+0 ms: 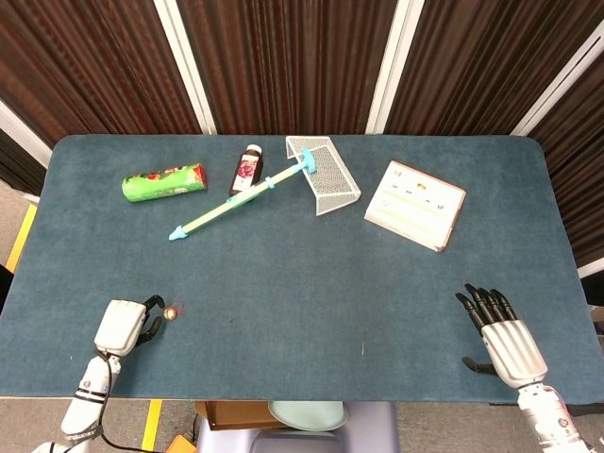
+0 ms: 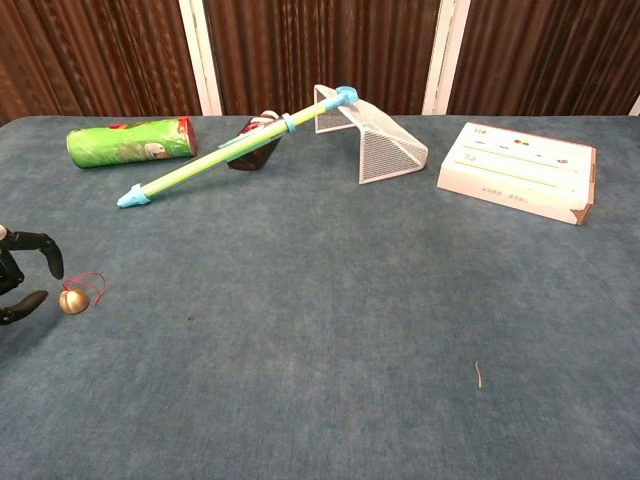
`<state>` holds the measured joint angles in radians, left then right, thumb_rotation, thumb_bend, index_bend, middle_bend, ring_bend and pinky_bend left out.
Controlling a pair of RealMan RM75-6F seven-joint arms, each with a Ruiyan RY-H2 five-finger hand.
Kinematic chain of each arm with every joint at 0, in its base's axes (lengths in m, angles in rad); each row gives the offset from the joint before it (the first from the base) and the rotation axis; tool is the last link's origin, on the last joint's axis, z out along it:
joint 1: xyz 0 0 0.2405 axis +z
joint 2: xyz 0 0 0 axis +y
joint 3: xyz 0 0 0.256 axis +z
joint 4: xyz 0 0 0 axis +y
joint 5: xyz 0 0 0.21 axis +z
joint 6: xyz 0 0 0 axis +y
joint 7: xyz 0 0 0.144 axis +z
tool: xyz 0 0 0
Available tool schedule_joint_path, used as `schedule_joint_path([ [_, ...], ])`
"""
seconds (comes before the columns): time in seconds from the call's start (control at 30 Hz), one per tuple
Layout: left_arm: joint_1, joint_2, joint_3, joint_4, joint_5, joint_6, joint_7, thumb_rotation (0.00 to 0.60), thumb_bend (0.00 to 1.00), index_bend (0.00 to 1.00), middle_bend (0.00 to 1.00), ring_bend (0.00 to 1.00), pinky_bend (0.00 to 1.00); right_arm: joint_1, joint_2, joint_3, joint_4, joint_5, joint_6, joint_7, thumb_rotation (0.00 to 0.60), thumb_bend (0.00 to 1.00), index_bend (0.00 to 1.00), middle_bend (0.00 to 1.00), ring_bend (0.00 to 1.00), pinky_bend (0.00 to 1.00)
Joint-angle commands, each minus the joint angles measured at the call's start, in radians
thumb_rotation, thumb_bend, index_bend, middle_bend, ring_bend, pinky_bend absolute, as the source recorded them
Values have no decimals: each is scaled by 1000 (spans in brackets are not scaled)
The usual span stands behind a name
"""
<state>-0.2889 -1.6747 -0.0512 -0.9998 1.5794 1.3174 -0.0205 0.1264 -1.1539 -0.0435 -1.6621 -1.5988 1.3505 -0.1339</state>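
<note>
We think this is a robot test room, not a home. We see a big table (image 1: 302, 274) with a blue cloth, dark brown curtains (image 1: 283, 57) behind it, yellow tape (image 1: 21, 236) on the floor, and odd, mixed things laid out, some close together.

The bell (image 1: 171, 312) lies just right of the left hand (image 1: 123, 327) (near edge), net (image 1: 324, 174) and box (image 1: 415, 205) far behind.
</note>
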Motion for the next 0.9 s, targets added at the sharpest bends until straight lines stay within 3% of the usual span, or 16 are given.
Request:
schedule_joint_path([
  [0.03, -6, -12, -2, 17, -11, -7, -3, 600, 414, 481, 1000, 1000, 1000, 0, 1, 0, -1, 0, 1, 1, 600, 181, 0, 0, 0, 0],
  [0.9, -37, -61, 22, 100, -16, 7, -29, 600, 413, 546, 1000, 1000, 1000, -3, 0, 1, -2, 5, 10, -5, 600, 181, 0, 0, 0, 0],
])
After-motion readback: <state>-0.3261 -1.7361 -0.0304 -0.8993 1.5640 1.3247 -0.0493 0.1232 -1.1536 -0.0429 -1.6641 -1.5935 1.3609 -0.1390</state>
